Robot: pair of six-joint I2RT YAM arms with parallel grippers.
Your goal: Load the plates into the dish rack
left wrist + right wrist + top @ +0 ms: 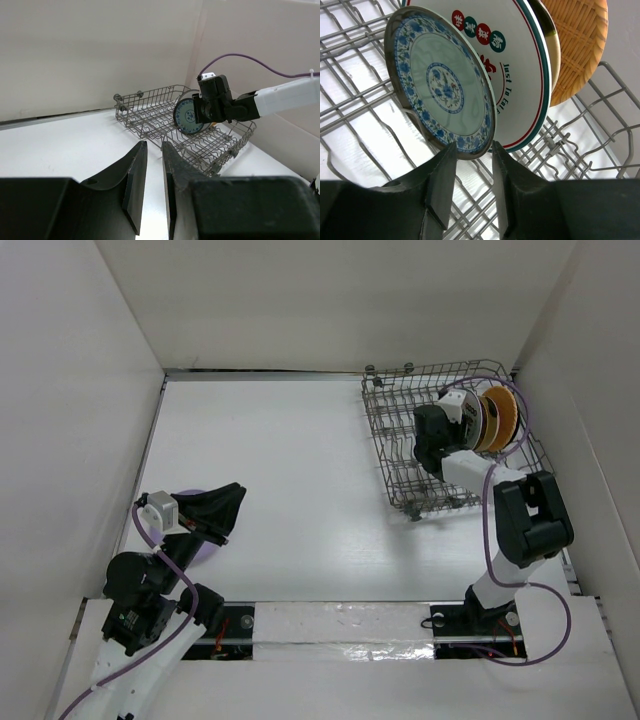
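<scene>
Your right gripper (473, 146) sat low in the dish rack (360, 115), its fingers parted on either side of the bottom rim of the teal patterned plate (442, 87), with a little daylight at each side. I judged that you were at the release: the plate was slotted and the grip was off it. The next move called for a straight pull-back along the fingers' own line, without nudging the rim sideways or catching a wire. After that, one more plate was waiting.

That teal plate stood upright on edge between the tines at the front of a close row, blue flower border facing the wrist camera. Just behind it was the larger white plate (520, 75) with red marks and a green rim, and behind that the orange-tan plate (580, 45). All of them were packed at the rack's far right end.

Your left gripper (154, 150) was well apart from all this, fingers only a narrow slit apart and holding nothing. It hovered over the lavender plate (203, 548) lying on the table (300, 490).
</scene>
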